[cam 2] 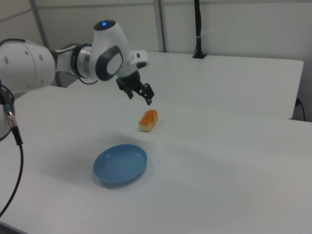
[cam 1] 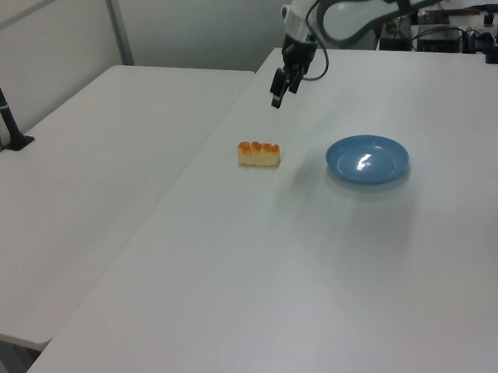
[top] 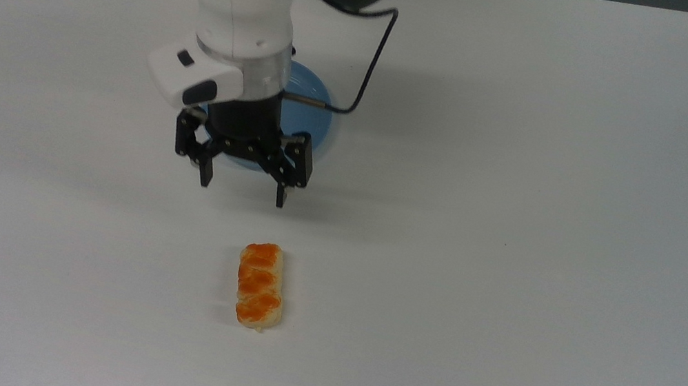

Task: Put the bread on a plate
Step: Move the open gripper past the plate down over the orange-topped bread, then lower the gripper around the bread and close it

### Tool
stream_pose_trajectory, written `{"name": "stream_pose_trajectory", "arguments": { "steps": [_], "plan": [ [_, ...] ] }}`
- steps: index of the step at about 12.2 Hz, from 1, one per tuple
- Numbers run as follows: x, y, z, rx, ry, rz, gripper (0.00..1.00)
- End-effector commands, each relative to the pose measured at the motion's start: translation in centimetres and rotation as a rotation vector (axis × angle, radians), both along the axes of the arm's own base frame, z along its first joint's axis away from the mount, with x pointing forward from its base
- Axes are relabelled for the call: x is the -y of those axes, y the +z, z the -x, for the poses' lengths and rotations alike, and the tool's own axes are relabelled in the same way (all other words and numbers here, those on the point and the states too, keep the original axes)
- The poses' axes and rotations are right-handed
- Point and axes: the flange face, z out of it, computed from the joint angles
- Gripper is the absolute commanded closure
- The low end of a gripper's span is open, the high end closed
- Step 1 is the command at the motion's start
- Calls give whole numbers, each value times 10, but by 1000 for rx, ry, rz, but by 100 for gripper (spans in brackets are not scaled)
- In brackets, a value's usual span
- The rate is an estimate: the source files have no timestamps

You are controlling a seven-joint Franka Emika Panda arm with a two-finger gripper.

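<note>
1. Top view: one bread (top: pixel 260 286), a small oblong braided roll, pale beige at the sides, glossy orange-brown on the bumps, lying lengthwise on the white bench (top: pixel 516 250). Lower in the top view than the gripper (top: pixel 240 190) and apart from it, slightly toward the top view's right. Gripper spread wide, holding nothing, hanging between bread and the one light-blue plate (top: pixel 321 121), itself largely hidden behind the arm.

2. Left view: same single bread (cam 1: pixel 258 154) flat on the bench (cam 1: pixel 318 258), glazed bumps upward. Gripper (cam 1: pixel 276 98) raised above the bench, up and just to the left view's right of the bread, not touching. One round shallow plate (cam 1: pixel 368 159) to the left view's right, bare.

3. Right view: bread (cam 2: pixel 148 120) on the bench (cam 2: pixel 234 165), beyond the plate (cam 2: pixel 120 164). Gripper (cam 2: pixel 142 97) just above the bread, clear of it, fingers parted.
</note>
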Motion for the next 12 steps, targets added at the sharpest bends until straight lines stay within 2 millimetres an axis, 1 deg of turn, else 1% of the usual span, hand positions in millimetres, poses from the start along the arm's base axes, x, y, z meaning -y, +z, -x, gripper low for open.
{"name": "stream_pose_trajectory", "arguments": {
  "steps": [1, 2, 5, 6, 7, 9, 10, 11, 12],
  "plan": [
    [-15, -38, -20, 47, 29, 45, 2],
    [-16, -45, -21, 49, 36, 56, 2],
    [-15, -84, -30, 58, 43, 71, 2],
    [-13, -92, -32, 67, 43, 75, 2],
    [-14, -93, -37, 81, 42, 74, 2],
    [-14, -108, -48, 80, 40, 82, 2],
    [-15, -119, -50, 71, 37, 90, 2],
    [-18, -126, -52, 69, 31, 97, 2],
    [-27, -131, -53, 80, 30, 94, 2]
  ]
}}
